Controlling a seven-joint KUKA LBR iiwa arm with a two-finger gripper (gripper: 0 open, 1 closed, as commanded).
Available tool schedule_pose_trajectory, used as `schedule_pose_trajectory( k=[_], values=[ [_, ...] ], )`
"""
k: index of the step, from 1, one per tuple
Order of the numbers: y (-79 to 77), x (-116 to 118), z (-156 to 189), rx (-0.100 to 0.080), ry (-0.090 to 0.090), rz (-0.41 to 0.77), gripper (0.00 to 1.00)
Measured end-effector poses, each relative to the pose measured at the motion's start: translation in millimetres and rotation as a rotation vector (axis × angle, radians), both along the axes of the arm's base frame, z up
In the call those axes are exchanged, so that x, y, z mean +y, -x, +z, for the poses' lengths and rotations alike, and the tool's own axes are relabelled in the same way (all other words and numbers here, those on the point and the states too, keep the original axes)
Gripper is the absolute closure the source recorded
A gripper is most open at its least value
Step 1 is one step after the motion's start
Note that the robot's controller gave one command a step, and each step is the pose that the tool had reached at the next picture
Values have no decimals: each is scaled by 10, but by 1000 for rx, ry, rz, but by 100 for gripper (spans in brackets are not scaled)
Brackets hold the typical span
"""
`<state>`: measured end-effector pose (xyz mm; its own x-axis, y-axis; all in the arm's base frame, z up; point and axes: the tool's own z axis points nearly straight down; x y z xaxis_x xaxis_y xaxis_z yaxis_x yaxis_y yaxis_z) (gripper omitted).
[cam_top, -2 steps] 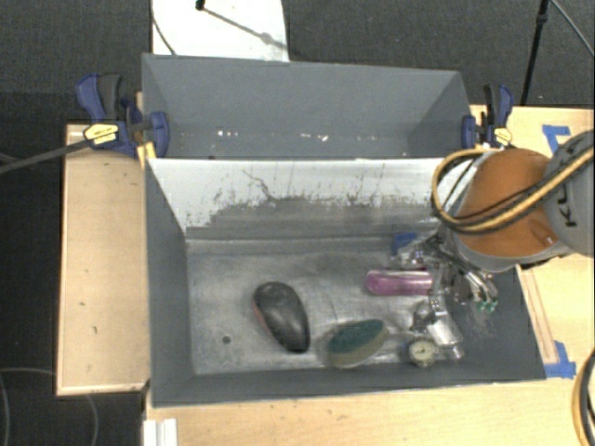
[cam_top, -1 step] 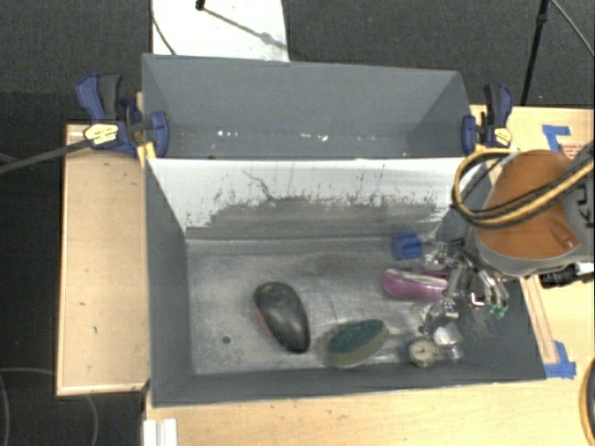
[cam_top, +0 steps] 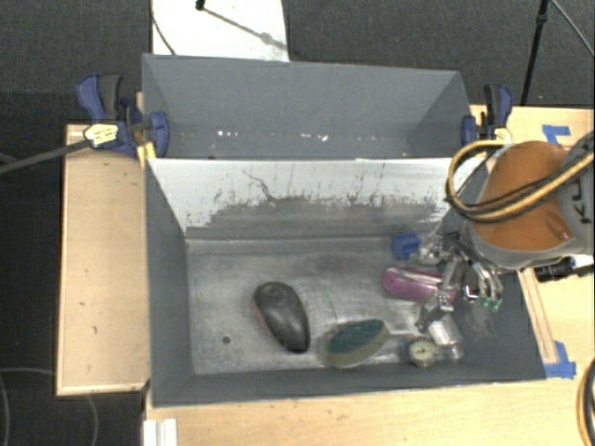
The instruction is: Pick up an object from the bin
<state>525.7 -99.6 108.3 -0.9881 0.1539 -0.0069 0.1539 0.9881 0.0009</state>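
We judge the purple plastic tube (cam_top: 407,283) beside the gripper (cam_top: 441,316) light and slick; grasp mid-body. Gripper opening: we cannot tell.

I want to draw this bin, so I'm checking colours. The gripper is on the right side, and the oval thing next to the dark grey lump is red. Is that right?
Not quite. The camera view shows the oval thing beside the dark grey lump is green, not red. The gripper is on the right side of the bin, as you said.
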Motion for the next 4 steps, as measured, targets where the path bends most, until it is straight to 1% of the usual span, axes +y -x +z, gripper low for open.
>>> schedule_pose_trajectory(
  k=[1,2,3,4],
  values=[
    [-173,-75,-376,-2,0,-57,0],
    [-186,-5,-366,-2,0,-252,0],
    [-196,-7,-351,-4,0,-250,100],
    [-216,-8,325,-2,-1,-245,100]
  ],
)
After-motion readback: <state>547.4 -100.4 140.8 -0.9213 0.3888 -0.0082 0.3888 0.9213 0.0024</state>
